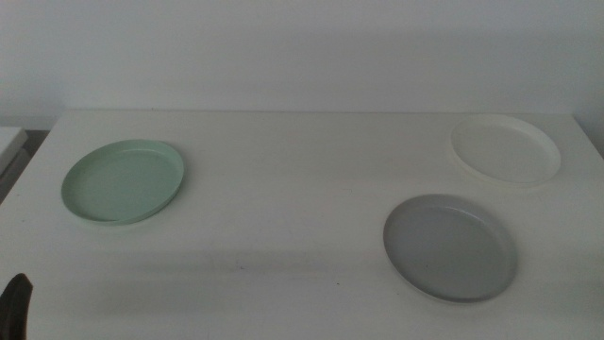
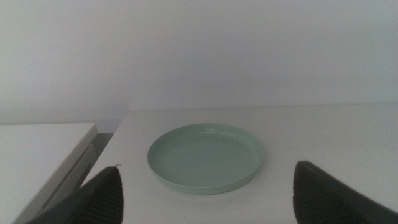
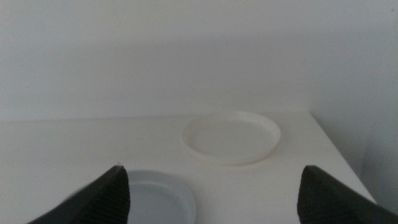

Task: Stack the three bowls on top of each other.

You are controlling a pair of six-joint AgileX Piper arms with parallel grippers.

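Three bowls lie apart on the white table. The mint green bowl is at the left, the grey bowl at the front right, and the white bowl at the back right. My left gripper is open, raised at the table's front left, and faces the green bowl from a short distance. A dark jaw of the left gripper shows at the middle view's lower left corner. My right gripper is open, with the grey bowl just ahead of it and the white bowl farther off.
A plain white wall stands behind the table. A second white surface adjoins the table's left side across a dark gap. The table's right edge runs close to the white bowl.
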